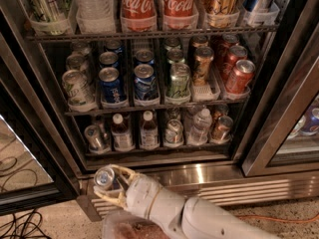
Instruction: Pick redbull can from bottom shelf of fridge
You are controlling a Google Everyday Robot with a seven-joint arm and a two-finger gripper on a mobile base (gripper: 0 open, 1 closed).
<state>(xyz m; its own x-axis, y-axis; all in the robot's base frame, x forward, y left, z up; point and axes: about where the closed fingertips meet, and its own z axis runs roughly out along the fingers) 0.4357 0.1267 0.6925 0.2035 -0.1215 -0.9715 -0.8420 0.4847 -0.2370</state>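
Observation:
My gripper [112, 184] is below the fridge opening, in front of the steel base of the fridge [214, 176]. It is shut on the slim redbull can [104, 177], whose silver pull-tab top faces the camera between the cream fingers [125, 173]. The can is outside the fridge, below and in front of the bottom shelf [159, 152]. That shelf holds a slim silver can [94, 136] at the left, two brown bottles [148, 130], another can [173, 131], a clear bottle [201, 124] and a copper-brown can [221, 128]. My white arm [199, 220] comes in from the lower right.
The middle rack carries wide blue cans [111, 83], green cans [178, 79] and red cans [239, 75]. The top rack has cola cans [137, 4]. The open glass door [22, 153] stands at the left, with cables [20, 225] on the floor. A second door frame [279, 113] is at the right.

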